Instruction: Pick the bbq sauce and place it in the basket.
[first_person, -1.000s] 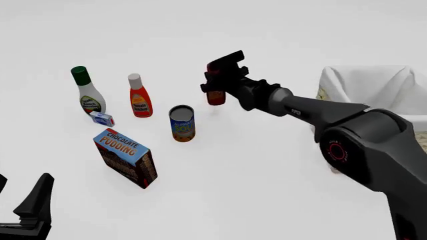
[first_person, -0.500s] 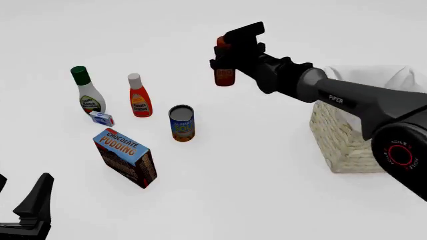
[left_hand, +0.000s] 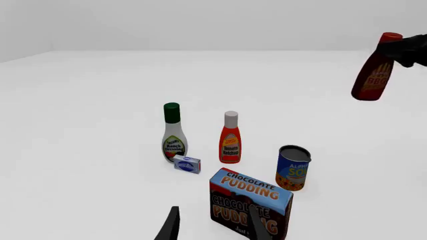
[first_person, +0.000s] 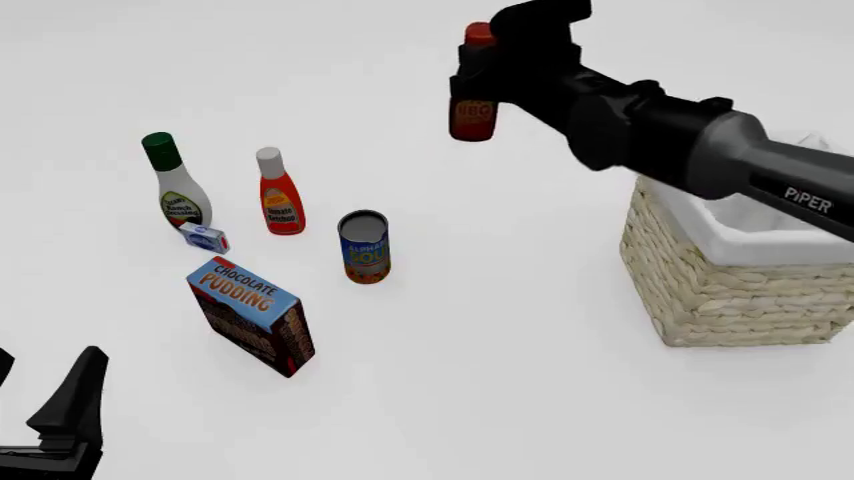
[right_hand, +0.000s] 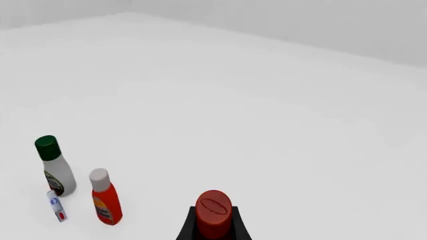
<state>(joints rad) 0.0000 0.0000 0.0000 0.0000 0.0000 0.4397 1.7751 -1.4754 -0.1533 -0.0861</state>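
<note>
My right gripper (first_person: 497, 62) is shut on the bbq sauce (first_person: 473, 108), a dark red-brown bottle with a red cap, and holds it high above the table, left of the basket (first_person: 721, 290). The bottle also shows in the left wrist view (left_hand: 375, 75), and its red cap shows between the fingers in the right wrist view (right_hand: 213, 212). The basket is woven tan wicker with a white cloth lining, at the right. My left gripper (first_person: 54, 420) is open and empty at the near left corner.
On the table stand a white bottle with green cap (first_person: 175, 185), an orange-red bottle with white cap (first_person: 279, 195), a small blue-white box (first_person: 203, 238), a can (first_person: 363, 246) and a chocolate pudding box (first_person: 254, 315).
My right gripper has lifted the bbq sauce off the table and carried it up and slightly right. The basket now shows more fully. The left arm has not moved.
</note>
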